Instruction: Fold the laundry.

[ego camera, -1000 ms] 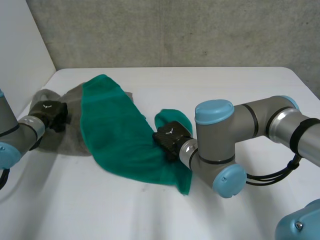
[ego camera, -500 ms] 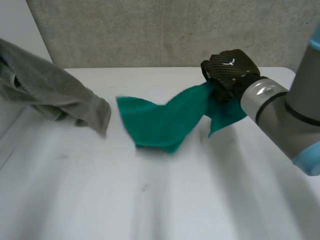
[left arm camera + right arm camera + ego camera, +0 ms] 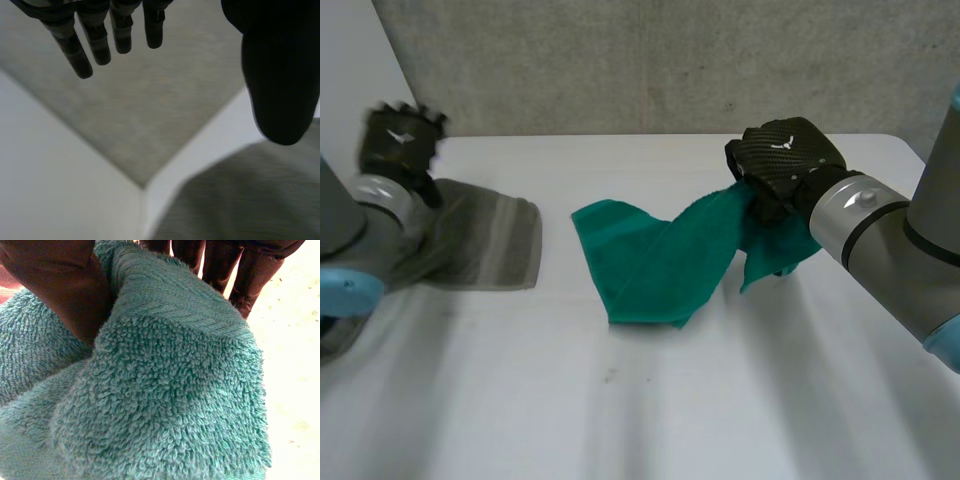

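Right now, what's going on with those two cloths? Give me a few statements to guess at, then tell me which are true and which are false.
1. The right hand holds the towel. True.
2. The left hand grips the grey cloth. False: its fingers are straight and hold nothing; the cloth lies on the table.
3. The towel lies neatly folded flat. False: one end is lifted in the right hand, and the rest trails rumpled on the table.
4. The towel and the grey cloth lie apart, with bare table between them. True.
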